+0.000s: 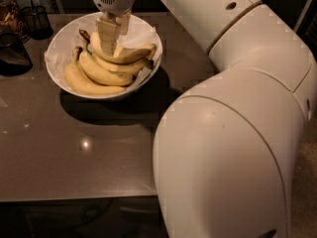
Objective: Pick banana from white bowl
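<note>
The white bowl point(58, 39) stands at the table's back left, lined with crumpled white paper. Several yellow bananas point(96, 73) lie in it, curved side by side, with one banana point(134, 53) on top towards the right rim. My gripper point(110, 44) reaches straight down into the bowl from above and its tip rests at the top banana's left half, near the stems. The gripper's body hides part of the bowl's back rim.
A dark wire-mesh cup point(35, 20) stands at the back left, with a dark object point(12, 53) just left of the bowl. My bulky white arm point(233, 133) fills the right side. The grey table point(74, 152) has its front edge near the bottom.
</note>
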### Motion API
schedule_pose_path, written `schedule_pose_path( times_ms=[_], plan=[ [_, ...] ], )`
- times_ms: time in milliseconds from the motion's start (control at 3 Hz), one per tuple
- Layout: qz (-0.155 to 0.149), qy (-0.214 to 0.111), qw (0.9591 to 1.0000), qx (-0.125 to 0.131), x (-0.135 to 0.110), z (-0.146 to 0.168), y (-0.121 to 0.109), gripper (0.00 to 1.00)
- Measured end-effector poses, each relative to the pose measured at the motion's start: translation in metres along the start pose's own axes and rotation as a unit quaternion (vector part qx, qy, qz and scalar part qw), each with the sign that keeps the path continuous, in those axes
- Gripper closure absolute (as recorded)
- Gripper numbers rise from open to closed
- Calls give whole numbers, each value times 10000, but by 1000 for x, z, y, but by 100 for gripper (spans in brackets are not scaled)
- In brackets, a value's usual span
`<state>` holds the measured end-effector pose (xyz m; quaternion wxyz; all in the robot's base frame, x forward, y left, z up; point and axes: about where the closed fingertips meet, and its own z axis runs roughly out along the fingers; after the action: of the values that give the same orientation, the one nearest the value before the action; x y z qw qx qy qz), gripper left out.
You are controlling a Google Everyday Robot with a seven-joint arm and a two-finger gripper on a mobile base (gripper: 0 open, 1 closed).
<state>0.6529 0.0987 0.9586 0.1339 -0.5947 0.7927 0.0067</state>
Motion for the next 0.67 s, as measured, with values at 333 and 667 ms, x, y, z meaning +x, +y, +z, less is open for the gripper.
schedule_pose_path(
  times_ms=[333,667],
  plan=[
    [-151,68,9999,-22,-9,5,7,41],
    [-165,116,9998,-41,-11,10,7,42]
  ],
)
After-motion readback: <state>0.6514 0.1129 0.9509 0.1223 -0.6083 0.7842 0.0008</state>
